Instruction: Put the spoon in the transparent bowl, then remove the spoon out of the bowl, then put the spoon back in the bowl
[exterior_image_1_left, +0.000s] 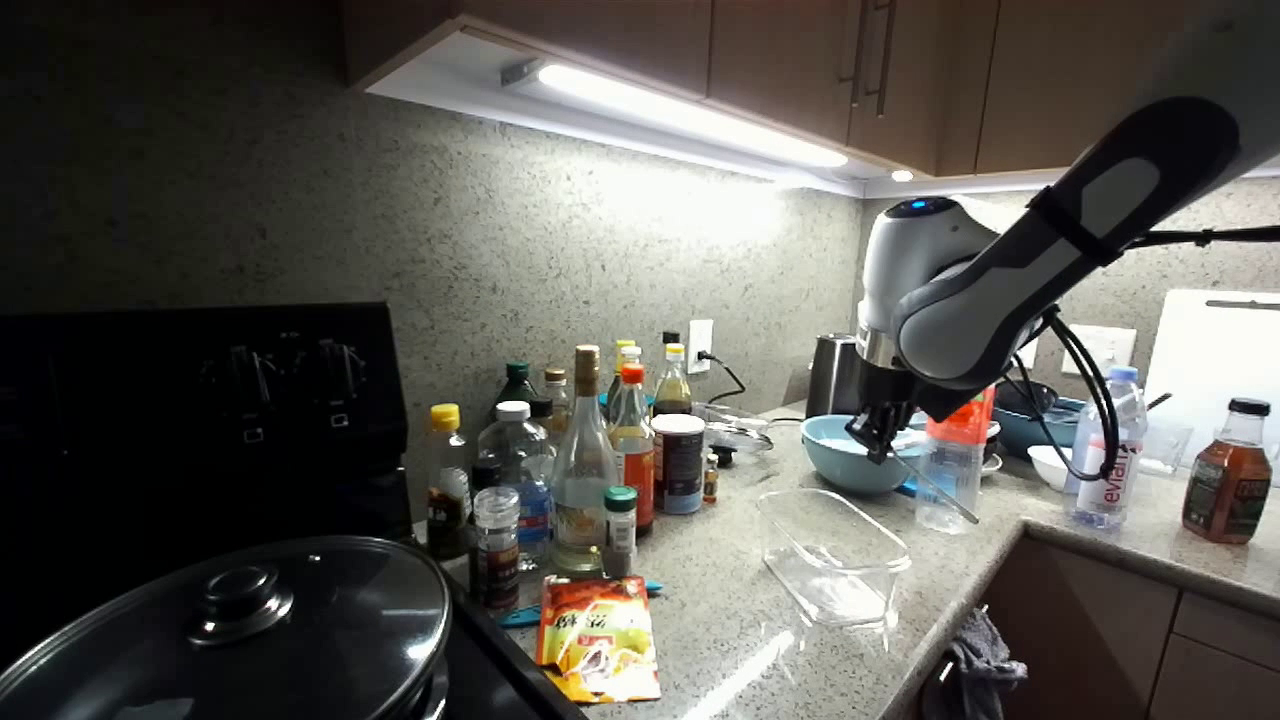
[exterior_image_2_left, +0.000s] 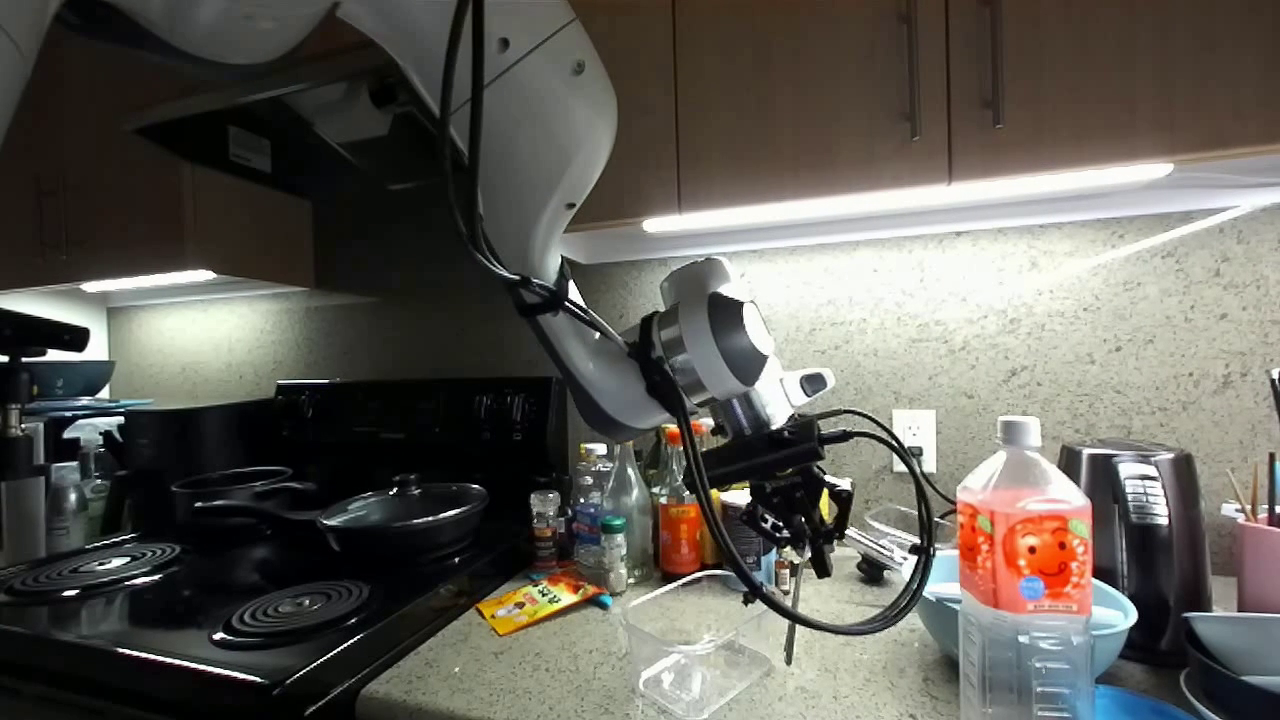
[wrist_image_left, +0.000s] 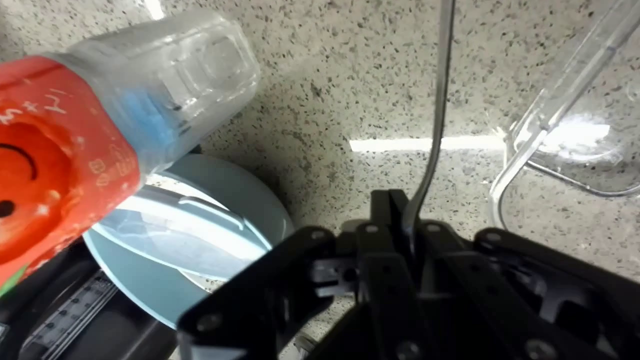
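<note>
Speckled counter (exterior_image_1_left: 715, 570) with a strip light (exterior_image_1_left: 690, 115) above and bottles (exterior_image_1_left: 585, 480) along the wall (exterior_image_1_left: 570, 220). Robot's gripper (exterior_image_1_left: 878, 447), right of centre in an exterior view, is clenched on the spoon (wrist_image_left: 441, 90), whose slim stem shows in the wrist view from lower centre up to the top edge. Spoon is outside the clear bowl (exterior_image_1_left: 840, 600); bowl is lower right in an exterior view, with the spoon above and to its right, and at the right edge of the wrist view. Which end is pinched: can't tell. Spoon looks metal, so likely light, stiff and hard to break, but smooth; a narrow pinch may let it pivot or slip. Better hold is probably along the stem near the balance point, free end pointed down. Bowl may be glass, so a gentle lowering seems wise.
</note>
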